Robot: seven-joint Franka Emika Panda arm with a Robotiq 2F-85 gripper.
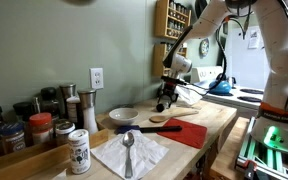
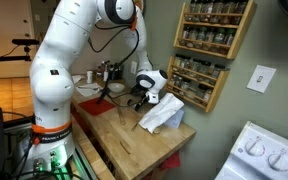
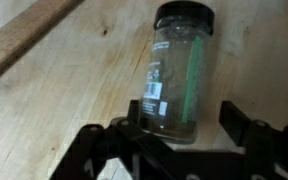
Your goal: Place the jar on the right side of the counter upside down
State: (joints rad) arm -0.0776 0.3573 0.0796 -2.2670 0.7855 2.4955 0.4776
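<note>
Near the back edge of the pale butcher-block worktop, the black two-finger tool straddled the small clear glass jar with a black lid, jaws spread, one finger touching it, a gap on the other side. The lid pointed away toward the wood; whether it sat flat could not be told. That touching finger, dragging on a lift, would likely topple the slim jar. The wood looked smooth and hard, below a grey-green wall and wooden spice rack.

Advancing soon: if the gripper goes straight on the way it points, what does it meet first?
The jar, whose near end sits between the fingers of the gripper in the wrist view; the counter lies beyond it, though depth is unclear.
</note>
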